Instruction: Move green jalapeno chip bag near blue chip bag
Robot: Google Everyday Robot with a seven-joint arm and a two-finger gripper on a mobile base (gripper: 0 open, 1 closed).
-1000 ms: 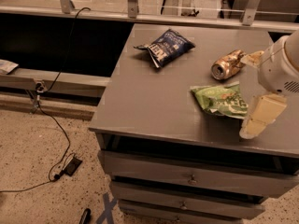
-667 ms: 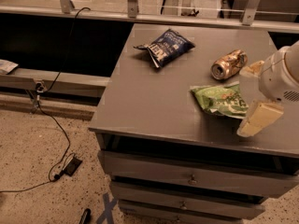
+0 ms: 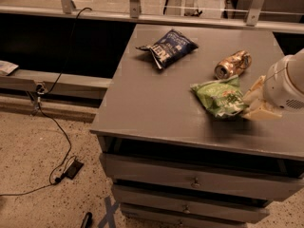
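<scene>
Three things share the cabinet top (image 3: 156, 103) with your claw (image 3: 256, 103), and the one you want, the green bag (image 3: 219, 98), lies right against it, its crinkled near edge touching the claw's pale tip on the side facing the middle of the surface. The claw is neither wide open nor fully shut; it is closing on that edge, at the bag's rim. The blue bag (image 3: 167, 48) sits well away from the claw, across the surface toward the far corner, with bare grey top between the two bags. The crushed can (image 3: 232, 64) lies just beyond the claw, close to the green bag's far edge, and that is your hazard. By my reckoning you are at the pickup, with the carry not yet begun. Make sure you have a real bite of foil, deep enough that the slick edge does not slip out, before you lift. Raise the bag only enough to clear the surface, swing it away from the can rather than over it, and stop short of the blue bag so you set it down beside that one, not on top.
</scene>
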